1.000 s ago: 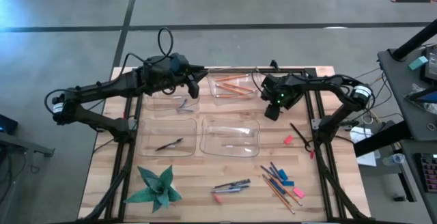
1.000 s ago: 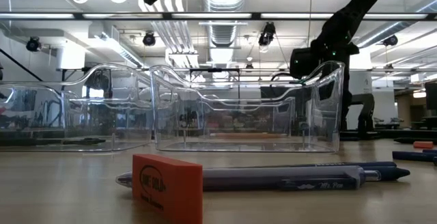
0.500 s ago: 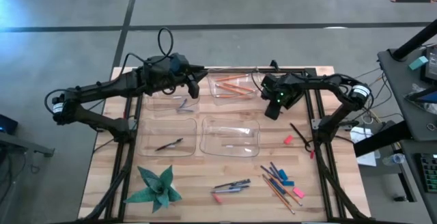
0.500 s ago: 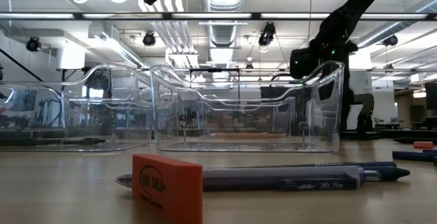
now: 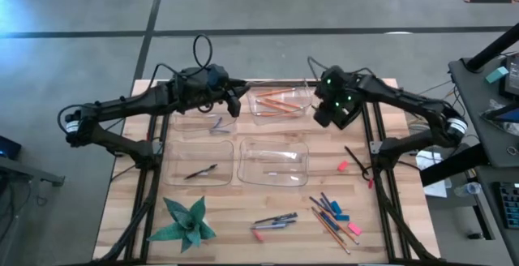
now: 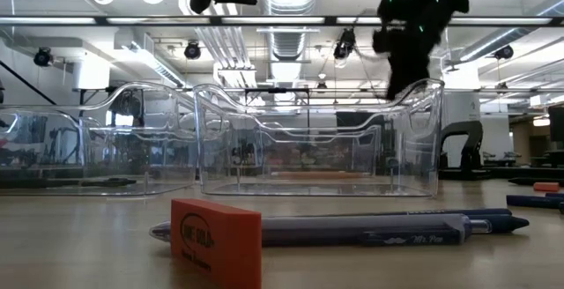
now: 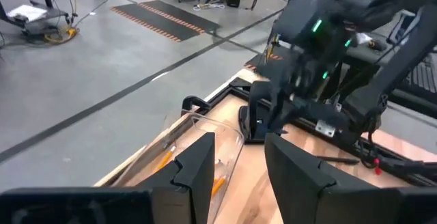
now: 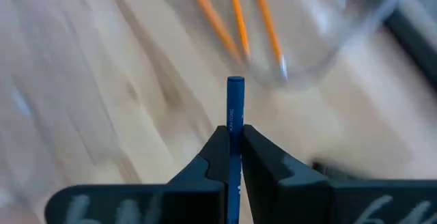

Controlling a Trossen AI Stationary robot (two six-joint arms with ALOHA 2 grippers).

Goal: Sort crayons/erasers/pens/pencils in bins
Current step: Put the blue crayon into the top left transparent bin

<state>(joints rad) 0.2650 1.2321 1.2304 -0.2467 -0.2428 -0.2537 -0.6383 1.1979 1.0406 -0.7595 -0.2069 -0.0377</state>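
My right gripper (image 5: 323, 118) hangs above the table by the right end of the far-right bin (image 5: 280, 113), shut on a thin blue crayon (image 8: 235, 108). That bin holds orange pencils (image 5: 278, 100) (image 8: 235, 19). In the low view my right gripper (image 6: 401, 82) hangs high above the bins. Over the far-left bin (image 5: 203, 128), which holds a blue crayon (image 5: 216, 124), my left gripper (image 5: 234, 104) (image 7: 239, 176) stands open and holds nothing. A black pen (image 5: 200, 171) lies in the near-left bin (image 5: 195, 154). My right gripper pinches the blue crayon between its two fingers (image 8: 263, 152). The crayon lies along the fingers, and its free end (image 8: 235, 84) juts out past the fingertips. The fingers slant down toward the table. The crayon is lifted clear of the wood.
Loose on the near right lie pens (image 5: 276, 220), a pink eraser (image 5: 259, 235), and pencils, crayons and erasers in a heap (image 5: 332, 213). A black pen (image 5: 355, 159) and a pink eraser (image 5: 342, 166) lie farther right. A green paper star (image 5: 186, 221) sits near left.
My right gripper has risen from the table beside the far-right bin to well above the bins' rims, and has tipped to a less steep slant.
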